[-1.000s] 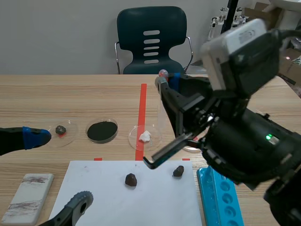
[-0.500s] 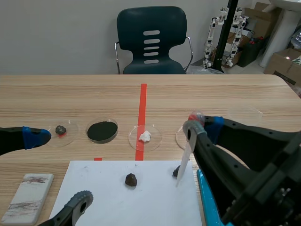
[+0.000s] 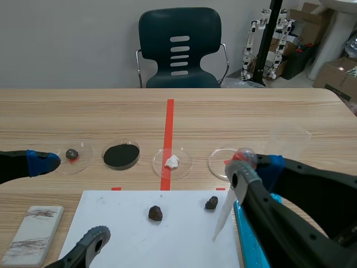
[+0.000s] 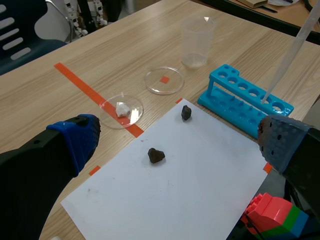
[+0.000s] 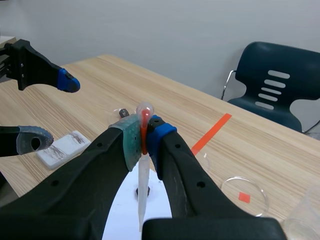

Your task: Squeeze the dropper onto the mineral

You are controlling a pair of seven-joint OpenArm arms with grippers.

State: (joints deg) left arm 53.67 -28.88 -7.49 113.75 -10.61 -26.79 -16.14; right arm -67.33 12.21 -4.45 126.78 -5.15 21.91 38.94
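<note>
Two dark mineral lumps lie on the white paper (image 3: 139, 234): one (image 3: 155, 213) near its middle, one (image 3: 211, 202) near its right edge. My right gripper (image 3: 245, 162) is shut on a clear dropper (image 3: 226, 209) just below its bulb. The dropper's tip hangs over the paper's right edge, nearer the robot than the right lump. In the right wrist view the dropper (image 5: 143, 185) points down between the fingers of the right gripper (image 5: 143, 137). My left gripper (image 3: 67, 204) stands open at the table's left; in its wrist view both lumps (image 4: 156, 155) (image 4: 186, 112) lie ahead of the left gripper (image 4: 175, 145).
A row of petri dishes lies beyond the paper: a small stone (image 3: 72, 153), black powder (image 3: 121, 155), a white piece (image 3: 172, 162), one empty (image 3: 223, 163). A clear beaker (image 3: 290, 137) stands at the right. A blue tube rack (image 4: 245, 102) borders the paper. A streak tile (image 3: 33, 237) lies front left.
The right arm has moved to the right and drawn back toward the robot. The dropper moved right and nearer, past the right lump. The left arm stayed still.
</note>
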